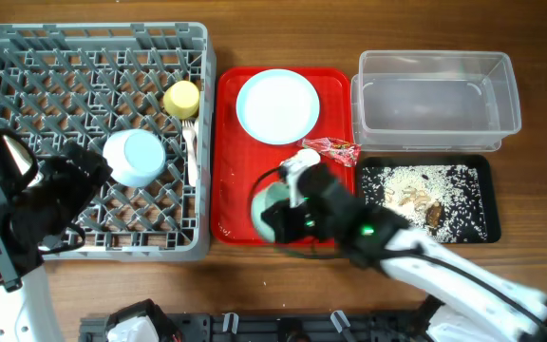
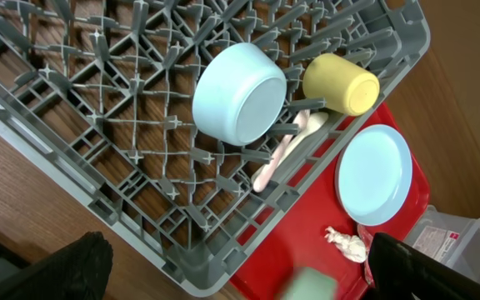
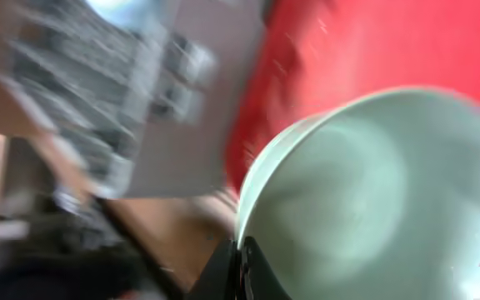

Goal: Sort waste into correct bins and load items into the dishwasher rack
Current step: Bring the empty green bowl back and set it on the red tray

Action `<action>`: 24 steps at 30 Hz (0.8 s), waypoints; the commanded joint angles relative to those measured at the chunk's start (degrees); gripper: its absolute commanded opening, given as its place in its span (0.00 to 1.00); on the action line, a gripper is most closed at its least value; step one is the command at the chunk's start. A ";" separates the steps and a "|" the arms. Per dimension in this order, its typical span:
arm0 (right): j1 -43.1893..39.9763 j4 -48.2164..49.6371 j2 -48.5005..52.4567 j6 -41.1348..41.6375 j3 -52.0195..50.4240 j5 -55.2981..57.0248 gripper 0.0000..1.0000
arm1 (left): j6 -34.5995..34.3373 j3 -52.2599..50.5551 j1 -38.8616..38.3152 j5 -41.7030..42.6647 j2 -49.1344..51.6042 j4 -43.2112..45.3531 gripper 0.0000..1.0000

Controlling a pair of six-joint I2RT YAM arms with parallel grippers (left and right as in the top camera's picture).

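The right claw (image 1: 297, 211) seems clamped on the rim of the mint green bowl (image 1: 269, 201), blurred in its wrist view, above the red tray (image 1: 228, 133). The left claw (image 1: 76, 185) hangs spread apart over the dishwasher rack (image 1: 27, 57).

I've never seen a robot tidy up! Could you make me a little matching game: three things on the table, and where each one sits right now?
Things:
1. yellow cup
2. light blue plate
3. rice scraps

Places:
A. in the black tray
B. in the grey rack
C. on the red tray

Pairs: 1-B, 2-C, 3-A.
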 commanded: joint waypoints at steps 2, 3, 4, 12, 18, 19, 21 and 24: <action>1.75 -1.60 12.24 -3.45 6.23 6.64 0.04 | 0.26 0.07 0.20 -0.33 -0.04 0.00 1.00; 1.77 -2.29 14.27 -3.76 7.58 6.60 0.05 | 0.26 0.07 0.20 -0.33 -0.04 0.00 1.00; 1.79 -2.51 15.08 -4.63 8.33 6.51 0.08 | 0.26 0.07 0.20 -0.33 -0.04 0.00 1.00; 1.77 -5.38 14.99 -14.45 16.52 1.40 0.65 | 0.26 0.07 0.20 -0.33 -0.04 0.00 1.00; -4.17 -35.04 14.99 -17.90 40.92 19.76 0.69 | 0.26 0.07 0.20 -0.33 -0.04 0.00 1.00; -5.60 -36.24 15.02 -16.72 40.87 19.93 0.69 | 0.26 0.07 0.20 -0.33 -0.04 0.00 1.00; -9.38 -38.53 16.26 -15.17 39.78 20.15 0.69 | 0.26 0.07 0.20 -0.33 -0.04 0.00 1.00; -12.41 -38.36 20.39 -15.23 37.77 20.13 0.67 | 0.26 0.07 0.20 -0.33 -0.04 0.00 1.00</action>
